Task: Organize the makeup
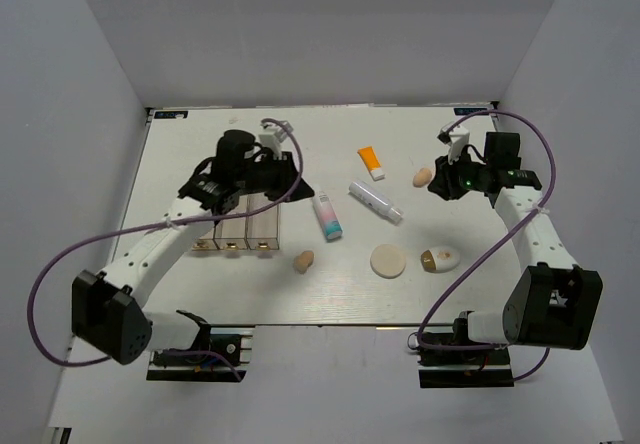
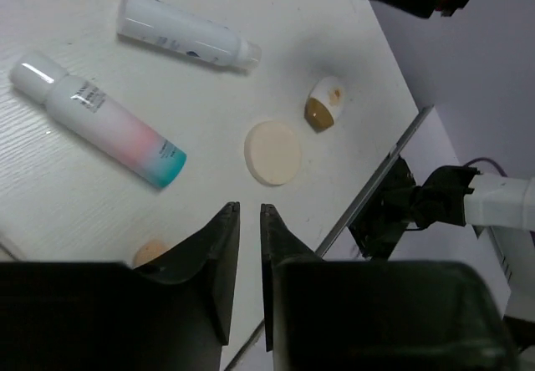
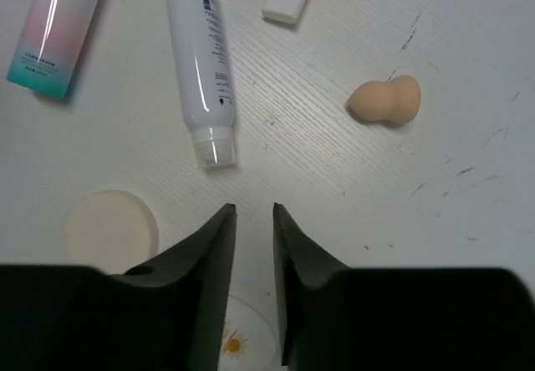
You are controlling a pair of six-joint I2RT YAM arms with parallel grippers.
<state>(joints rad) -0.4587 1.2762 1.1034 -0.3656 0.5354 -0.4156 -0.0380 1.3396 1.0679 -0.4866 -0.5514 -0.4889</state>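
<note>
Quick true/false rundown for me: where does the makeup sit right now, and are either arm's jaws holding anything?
1. The orange tube lies inside the organizer. False: it lies on the table, apart from the organizer.
2. The beige puff lies between a peach sponge and the egg. True.
3. The right gripper holds a sponge. False: its jaws hold nothing.
4. The teal-ended tube and the slim white tube lie apart. True.
5. The left gripper holds nothing. True.
</note>
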